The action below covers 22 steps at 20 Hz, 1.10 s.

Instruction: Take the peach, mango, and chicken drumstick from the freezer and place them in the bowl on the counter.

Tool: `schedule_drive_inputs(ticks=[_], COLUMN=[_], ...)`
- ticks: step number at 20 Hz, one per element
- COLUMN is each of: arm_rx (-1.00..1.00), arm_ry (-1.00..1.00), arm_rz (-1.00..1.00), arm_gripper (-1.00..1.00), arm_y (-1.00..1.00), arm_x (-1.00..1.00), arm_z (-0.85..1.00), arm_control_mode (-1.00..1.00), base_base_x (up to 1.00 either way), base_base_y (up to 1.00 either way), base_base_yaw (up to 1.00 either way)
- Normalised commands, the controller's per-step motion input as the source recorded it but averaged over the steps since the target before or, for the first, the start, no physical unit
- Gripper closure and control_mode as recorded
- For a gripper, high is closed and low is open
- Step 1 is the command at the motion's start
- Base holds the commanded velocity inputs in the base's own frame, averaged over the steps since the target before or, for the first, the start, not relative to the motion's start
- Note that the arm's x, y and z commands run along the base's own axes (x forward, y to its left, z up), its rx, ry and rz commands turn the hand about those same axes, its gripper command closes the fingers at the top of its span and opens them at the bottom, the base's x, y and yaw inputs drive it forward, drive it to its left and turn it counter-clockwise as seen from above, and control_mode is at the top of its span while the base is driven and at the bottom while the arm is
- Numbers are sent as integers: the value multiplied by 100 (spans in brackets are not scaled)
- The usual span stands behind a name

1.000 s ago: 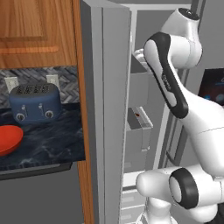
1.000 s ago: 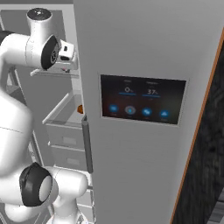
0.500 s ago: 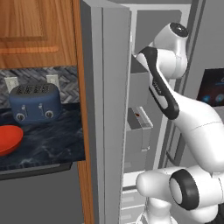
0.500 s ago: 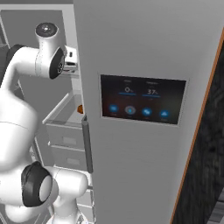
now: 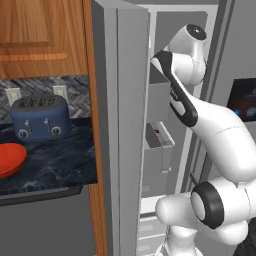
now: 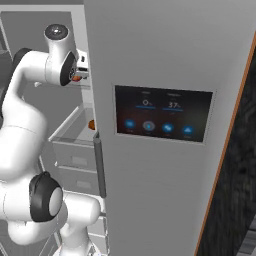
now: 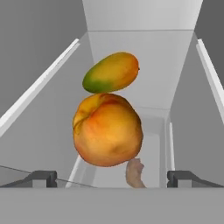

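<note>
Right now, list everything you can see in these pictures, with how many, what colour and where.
peach: one, orange-yellow with red blush, inside the freezer, nearest the hand camera
mango: one, green-yellow, beyond the peach
chicken drumstick: one, pale brown, partly hidden behind the peach
freezer: one, grey, door open, white inside
bowl: one, red-orange, on the counter
counter: one, dark marbled, left of the freezer
toaster: one, blue, behind the bowl
screen: one, dark, on the wider grey door
gripper: one, dark tips, open, facing the peach
</note>
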Motion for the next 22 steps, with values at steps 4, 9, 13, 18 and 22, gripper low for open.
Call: schedule_drive_inputs(ticks=[4, 9, 13, 18, 22], arm_rx=[0, 0, 0, 0, 0], arm_ry=[0, 0, 0, 0, 0], arm_rz=[0, 0, 0, 0, 0], arm_gripper=[-100, -100, -100, -100, -100], arm_y=[0, 0, 1, 2, 2], arm_x=[1, 21, 38, 28, 3], arm_z=[-4, 0, 0, 0, 0], arm_control_mode=[-100, -100, -100, -100, -100], base_base_x=[0, 0, 0, 0, 0], base_base_y=[0, 0, 0, 0, 0], base_base_yaw=[0, 0, 0, 0, 0])
